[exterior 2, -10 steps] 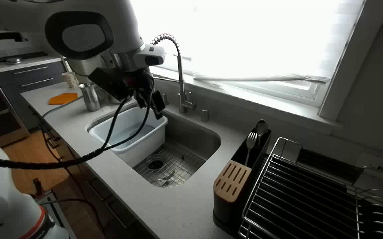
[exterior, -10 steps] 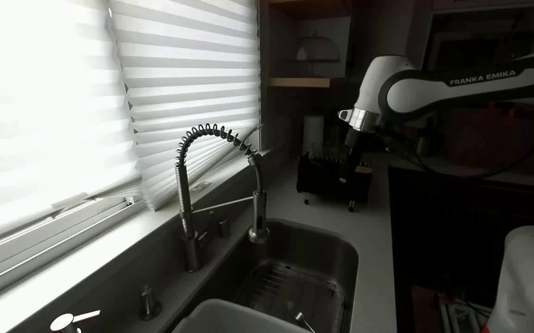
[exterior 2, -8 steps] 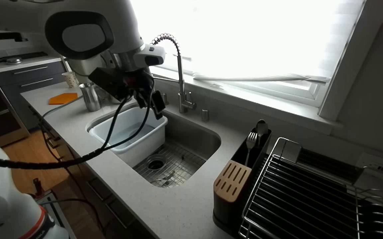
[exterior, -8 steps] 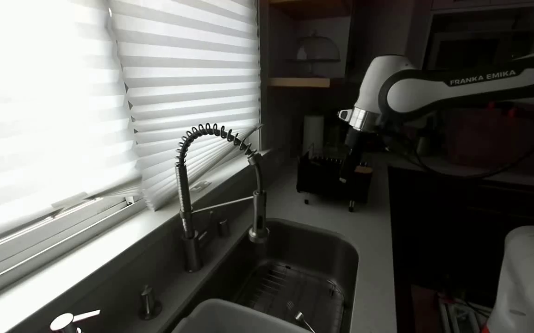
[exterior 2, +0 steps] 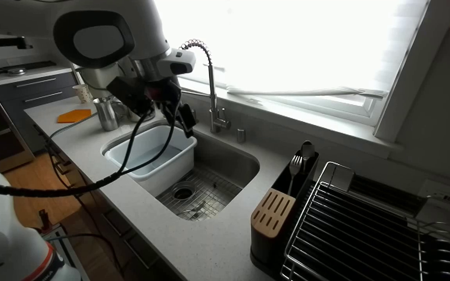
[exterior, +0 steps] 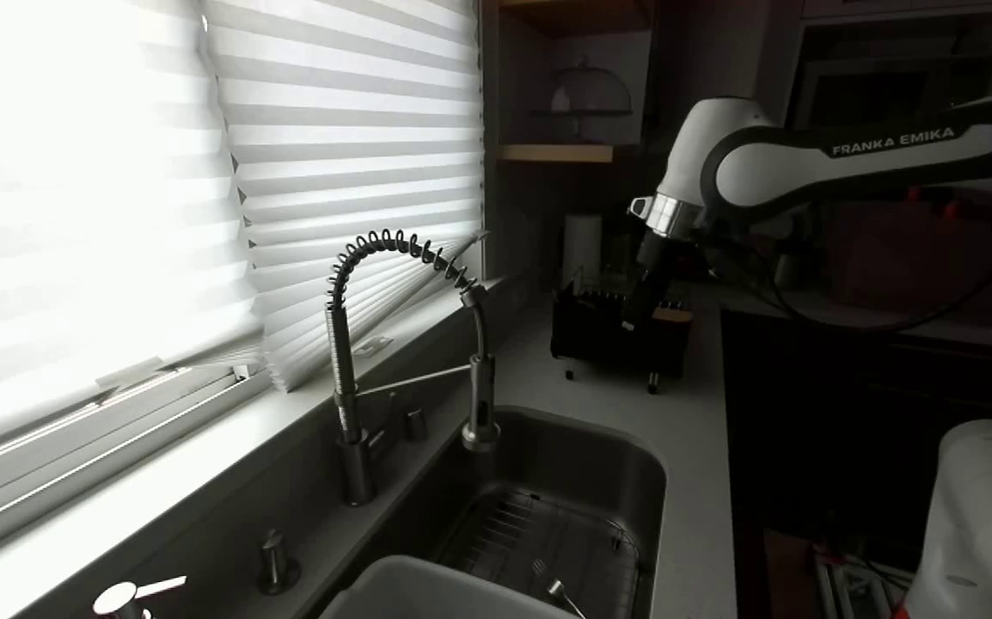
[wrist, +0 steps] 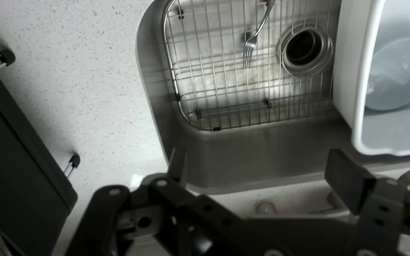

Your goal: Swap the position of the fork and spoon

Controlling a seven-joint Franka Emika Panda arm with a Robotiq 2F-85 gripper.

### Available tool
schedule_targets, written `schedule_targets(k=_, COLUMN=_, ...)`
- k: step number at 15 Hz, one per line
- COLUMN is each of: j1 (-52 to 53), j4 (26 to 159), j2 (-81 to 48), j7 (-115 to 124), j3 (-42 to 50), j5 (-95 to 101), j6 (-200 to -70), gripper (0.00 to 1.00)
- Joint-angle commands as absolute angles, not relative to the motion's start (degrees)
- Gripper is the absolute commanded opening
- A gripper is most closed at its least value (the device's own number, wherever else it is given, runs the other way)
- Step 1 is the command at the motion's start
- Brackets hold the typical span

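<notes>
A silver fork (wrist: pixel 250 46) lies on the wire grid in the sink, tines toward the window side. It also shows in an exterior view (exterior 2: pixel 198 208) and, small, in an exterior view (exterior: pixel 540 567). Another fork (exterior 2: pixel 295 165) stands tines up in the black utensil caddy (exterior 2: pixel 264 244). Behind it stands a utensil with a dull grey head (exterior 2: pixel 307 150), which may be the spoon; its shape is hard to tell. My gripper (wrist: pixel 256 169) is open and empty above the sink, fingers wide apart. It shows in both exterior views (exterior: pixel 631 321) (exterior 2: pixel 188 127).
A white tub (exterior 2: pixel 166 171) stands in the sink (wrist: pixel 262 153). The spring faucet (exterior 2: pixel 212 93) rises at the window side. A wire dish rack (exterior 2: pixel 357 218) stands beside the caddy. A metal cup (exterior 2: pixel 107 114) and an orange mat (exterior 2: pixel 74 116) are on the counter.
The arm and gripper have shifted slightly, a little upward and toward the window. The forks, caddy and tub have not moved.
</notes>
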State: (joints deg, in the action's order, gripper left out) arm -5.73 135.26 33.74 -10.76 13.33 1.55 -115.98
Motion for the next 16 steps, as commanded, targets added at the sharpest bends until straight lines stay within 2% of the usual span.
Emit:
schedule_targets(k=1, j1=-8.1, j4=129.8, j2=26.7, j7=-4.2, j3=12.7, j5=0.3, j6=-124.2, gripper=1.00)
schedule_targets(k=7, j1=-13.4, j4=120.3, j2=13.8, j7=10.5, j3=11.2, j5=4.1, j6=-136.5, gripper=1.00)
schedule_targets(k=16, j1=-18.2, j4=109.6, j2=-0.2, j7=31.3, j3=13.9, j5=10.6, j6=-135.4, gripper=1.00)
